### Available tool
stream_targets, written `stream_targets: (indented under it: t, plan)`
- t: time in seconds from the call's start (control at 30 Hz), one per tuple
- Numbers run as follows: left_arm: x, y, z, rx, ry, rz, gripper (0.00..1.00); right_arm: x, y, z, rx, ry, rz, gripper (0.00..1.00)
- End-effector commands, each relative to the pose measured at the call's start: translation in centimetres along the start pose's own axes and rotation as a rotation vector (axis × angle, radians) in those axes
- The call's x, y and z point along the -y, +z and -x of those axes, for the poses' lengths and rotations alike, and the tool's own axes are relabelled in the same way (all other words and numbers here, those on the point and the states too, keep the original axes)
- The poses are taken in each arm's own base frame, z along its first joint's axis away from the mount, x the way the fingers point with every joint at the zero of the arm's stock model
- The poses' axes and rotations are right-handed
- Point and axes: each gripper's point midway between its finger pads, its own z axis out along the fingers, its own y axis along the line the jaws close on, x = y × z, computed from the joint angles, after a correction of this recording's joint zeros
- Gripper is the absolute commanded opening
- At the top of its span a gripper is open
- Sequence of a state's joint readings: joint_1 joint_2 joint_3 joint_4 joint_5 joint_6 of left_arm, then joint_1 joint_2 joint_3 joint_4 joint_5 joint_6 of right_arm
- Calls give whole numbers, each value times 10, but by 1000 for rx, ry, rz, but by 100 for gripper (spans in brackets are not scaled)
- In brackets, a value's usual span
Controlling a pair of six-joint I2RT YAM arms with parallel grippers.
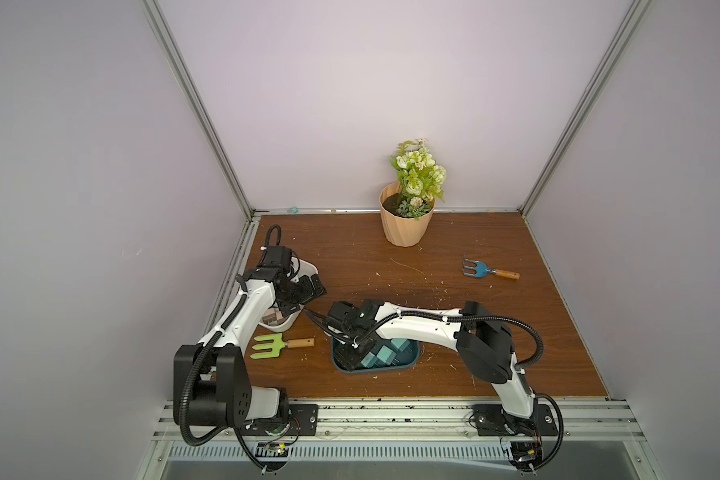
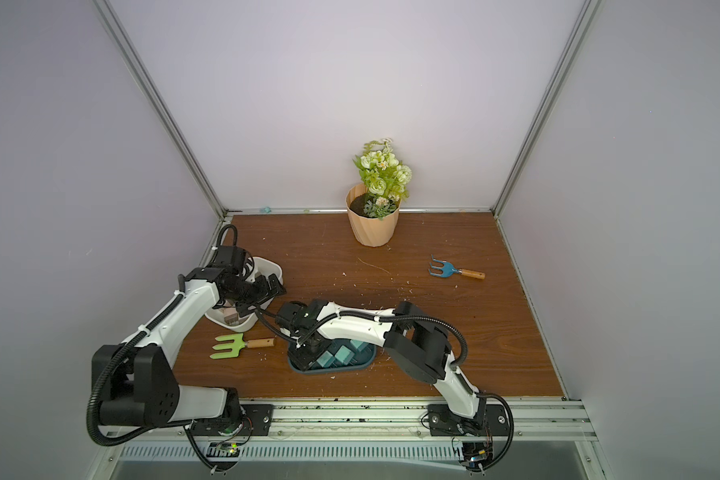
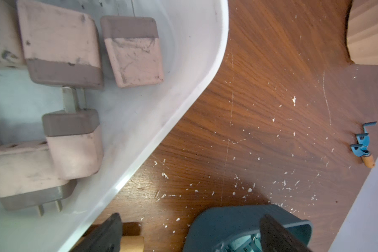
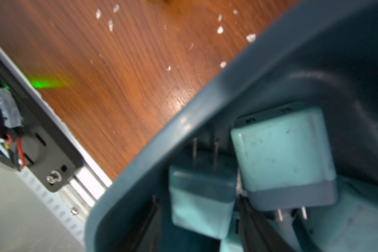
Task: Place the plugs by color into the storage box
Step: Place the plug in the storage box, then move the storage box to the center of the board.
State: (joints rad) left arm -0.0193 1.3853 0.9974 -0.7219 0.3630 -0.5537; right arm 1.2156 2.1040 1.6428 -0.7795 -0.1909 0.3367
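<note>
Right claw stands spread inside the dark teal plastic tray, a teal cube plug lying between its fingers. Left claw gapes wide, empty, by the white plastic tray holding beige-pink cube plugs.

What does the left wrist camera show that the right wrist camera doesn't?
Only the left wrist view shows pink plugs lying in the white tray, plus a blue garden fork. Only the right wrist view shows teal plugs up close and the metal rail at the table's front edge. Both show the teal tray and the flecked wooden table.
</note>
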Motion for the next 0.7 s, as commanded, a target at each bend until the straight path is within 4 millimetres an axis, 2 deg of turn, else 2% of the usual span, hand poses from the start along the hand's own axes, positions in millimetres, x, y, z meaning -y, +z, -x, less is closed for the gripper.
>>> stream_targets:
  t: [0.0, 0.13, 0.2, 0.33, 0.43, 0.53, 0.67]
  plan:
    - [-8, -6, 18, 32, 51, 73, 99, -10, -26, 1, 21, -10, 20, 70]
    - [-11, -7, 32, 56, 79, 123, 99, -3, -51, 8, 57, 8, -10, 75]
    - [-12, -7, 38, 67, 95, 141, 99, 8, -70, 16, 94, 36, -24, 76]
    - [-19, 0, 44, 61, 126, 195, 99, 50, -116, 29, 183, 132, -72, 77]
    - [-20, 10, 42, 38, 175, 231, 99, 91, -143, 26, 224, 208, -118, 78]
    - [-18, 24, 34, -3, 229, 252, 99, 130, -152, 11, 221, 278, -162, 78]
    - [-12, 42, 22, -48, 253, 238, 99, 162, -145, -15, 172, 340, -194, 79]
